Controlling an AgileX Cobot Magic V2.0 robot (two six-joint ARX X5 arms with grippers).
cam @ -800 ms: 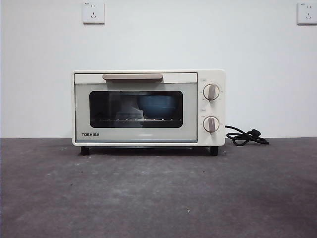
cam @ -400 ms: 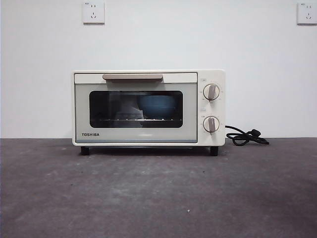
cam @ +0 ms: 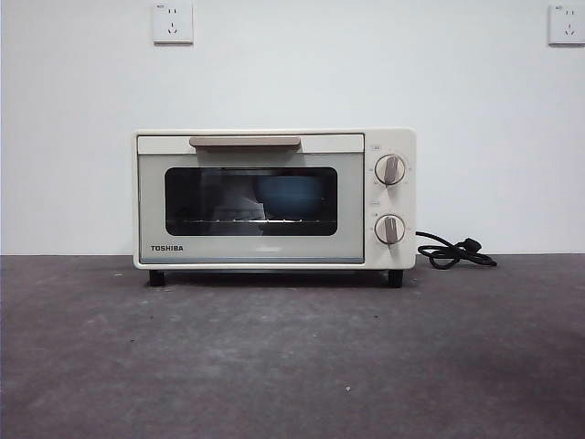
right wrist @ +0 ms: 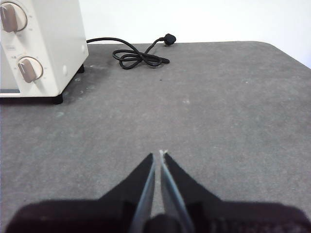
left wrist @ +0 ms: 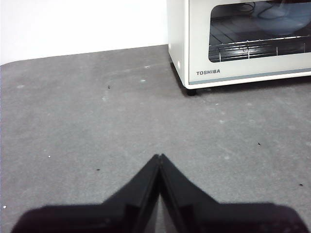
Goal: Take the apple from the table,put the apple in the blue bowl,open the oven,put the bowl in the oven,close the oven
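Note:
The cream-white oven (cam: 274, 198) stands at the back of the dark grey table (cam: 292, 357) with its glass door closed. Through the glass the blue bowl (cam: 291, 195) rests on the wire rack, right of centre; it also shows in the left wrist view (left wrist: 286, 14). The apple is hidden. My left gripper (left wrist: 159, 158) is shut and holds nothing, hovering over bare table well off the oven's (left wrist: 243, 41) left front corner. My right gripper (right wrist: 159, 154) is shut and holds nothing, over the table on the oven's (right wrist: 39, 46) knob side. Neither arm appears in the front view.
A coiled black cord with plug (cam: 454, 251) lies on the table right of the oven, also in the right wrist view (right wrist: 138, 56). Two wall sockets (cam: 173, 22) sit high on the white wall. The table's far right edge (right wrist: 291, 56) curves away near the right arm.

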